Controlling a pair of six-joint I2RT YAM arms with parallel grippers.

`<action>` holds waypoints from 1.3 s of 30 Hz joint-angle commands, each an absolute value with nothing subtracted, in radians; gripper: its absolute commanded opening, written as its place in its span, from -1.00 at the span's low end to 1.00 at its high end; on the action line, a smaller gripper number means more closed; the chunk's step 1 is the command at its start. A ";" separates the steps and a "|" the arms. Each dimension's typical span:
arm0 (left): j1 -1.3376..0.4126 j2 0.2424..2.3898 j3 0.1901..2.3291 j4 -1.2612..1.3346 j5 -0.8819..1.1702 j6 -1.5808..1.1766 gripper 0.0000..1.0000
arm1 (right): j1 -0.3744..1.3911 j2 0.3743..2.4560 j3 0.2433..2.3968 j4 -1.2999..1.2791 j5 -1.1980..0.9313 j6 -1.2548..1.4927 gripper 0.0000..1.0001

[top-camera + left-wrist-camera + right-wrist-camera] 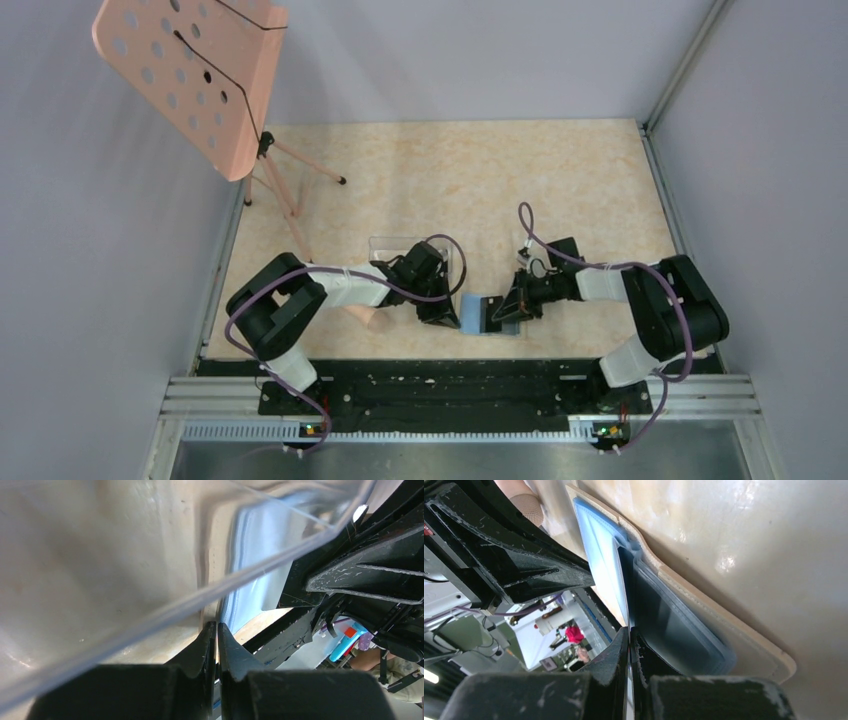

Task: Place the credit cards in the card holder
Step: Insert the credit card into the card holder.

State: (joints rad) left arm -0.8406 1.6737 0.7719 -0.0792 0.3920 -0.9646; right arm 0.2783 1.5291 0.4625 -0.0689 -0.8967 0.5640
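Card holder: the small flat bifold wallet, tan outside and blue-grey inside [744, 645], lies opened on the beige marbled table [480, 180] near its front edge, between the two grippers. From above, the arms hide much of it.
Credit cards: we cannot pick out the thin dark credit cards with certainty. A dark flat panel [669, 630] sits within the blue lining; card or pocket, we cannot tell.
Left gripper: the left gripper [216, 627] has its black fingers drawn together to a hairline slit. We cannot tell whether anything thin sits in that slit. Its tips are just beside the wallet's left edge.
Right gripper: the right gripper [629, 631] is clenched, fingers pressed together at the wallet's right side. The raised blue flap's edge runs down to the tips; we cannot tell whether it is pinched.
Clear box: the transparent rectangular plastic box [385, 245] lies mostly under the left arm. In the left wrist view its rim crosses the frame, blurred, and we see the wallet partly through the box.
Stand: a pink perforated plate on a tripod [190, 70] stands at the far left, its top cut off by the frame.
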 commanded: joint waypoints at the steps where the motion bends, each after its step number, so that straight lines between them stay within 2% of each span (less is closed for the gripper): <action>1: -0.849 1.699 0.802 -0.084 0.382 -0.940 -0.81 | 0.277 1.593 0.502 -0.080 -0.933 0.522 -1.00; 8: -0.851 1.704 0.812 -0.093 0.380 -0.938 -0.82 | 0.306 1.597 0.497 -0.034 -0.917 0.568 -1.00; 13: -0.852 1.705 0.817 -0.103 0.374 -0.937 -0.83 | 0.338 1.592 0.508 -0.019 -0.885 0.592 -0.85; 15: -0.851 1.705 0.816 -0.105 0.373 -0.937 -0.84 | 0.347 1.574 0.535 -0.098 -0.816 0.556 -0.72; 21: -0.851 1.703 0.817 -0.107 0.368 -0.937 -0.85 | 0.362 1.442 0.615 -0.334 -0.606 0.473 -0.12; 26: -0.852 1.714 0.825 -0.107 0.372 -0.935 -0.85 | 0.404 1.425 0.675 -0.429 -0.517 0.431 0.16; 34: -0.851 1.726 0.840 -0.108 0.374 -0.933 -0.85 | 0.430 1.430 0.715 -0.503 -0.411 0.401 0.25; 39: -0.852 1.731 0.843 -0.106 0.380 -0.931 -0.84 | 0.433 1.492 0.692 -0.415 -0.543 0.407 0.09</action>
